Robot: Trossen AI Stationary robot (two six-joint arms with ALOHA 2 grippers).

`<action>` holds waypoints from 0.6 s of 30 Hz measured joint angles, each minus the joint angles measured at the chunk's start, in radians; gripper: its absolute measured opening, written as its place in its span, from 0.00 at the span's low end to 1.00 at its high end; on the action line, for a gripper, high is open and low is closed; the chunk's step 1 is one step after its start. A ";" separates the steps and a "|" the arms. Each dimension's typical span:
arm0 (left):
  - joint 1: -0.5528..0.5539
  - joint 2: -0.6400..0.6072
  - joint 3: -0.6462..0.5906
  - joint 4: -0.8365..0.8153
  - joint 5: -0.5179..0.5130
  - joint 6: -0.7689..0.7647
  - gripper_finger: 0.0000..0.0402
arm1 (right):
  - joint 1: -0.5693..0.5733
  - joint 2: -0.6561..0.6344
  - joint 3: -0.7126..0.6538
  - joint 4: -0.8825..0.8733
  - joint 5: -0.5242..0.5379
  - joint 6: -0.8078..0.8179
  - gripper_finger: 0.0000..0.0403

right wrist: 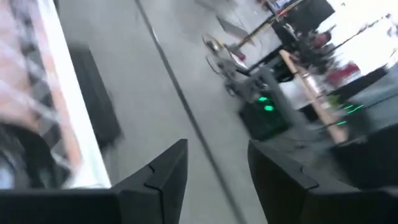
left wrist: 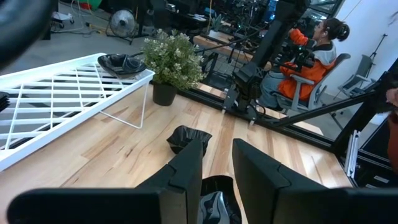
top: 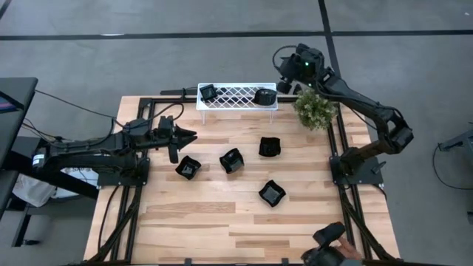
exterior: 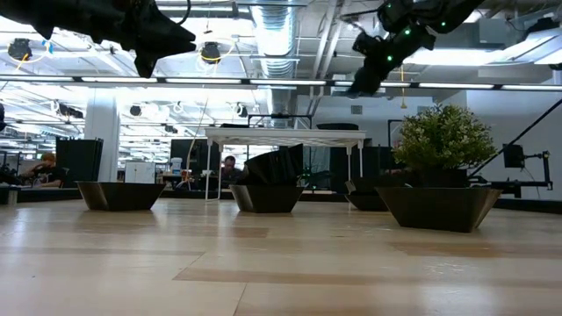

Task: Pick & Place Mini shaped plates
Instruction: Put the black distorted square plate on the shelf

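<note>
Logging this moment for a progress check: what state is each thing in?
White lattice rack: upright, holding two plates.
Black mini plates on rack: one at each end.
Black mini plates on wooden table: four, loose, apart.
Left gripper: open, empty, above table.
Right gripper: open, empty, beside rack.
Small potted plant: upright.

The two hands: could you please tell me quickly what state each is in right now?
Left hand: open, empty, above the table.
Right hand: open, empty, raised beside the rack.
</note>
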 joint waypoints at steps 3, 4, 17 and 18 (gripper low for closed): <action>0.000 0.010 0.000 -0.001 0.000 0.002 0.22 | -0.014 -0.013 0.000 -0.007 -0.154 0.159 0.40; 0.000 0.018 0.000 0.003 0.000 0.008 0.22 | -0.015 -0.015 0.000 -0.030 -0.212 0.180 0.40; 0.000 0.146 -0.001 0.055 0.000 0.113 0.22 | 0.146 -0.016 0.000 -0.421 -0.493 0.112 0.40; 0.000 0.160 -0.001 0.072 0.000 0.129 0.22 | 0.165 -0.016 0.000 -0.439 -0.502 0.108 0.39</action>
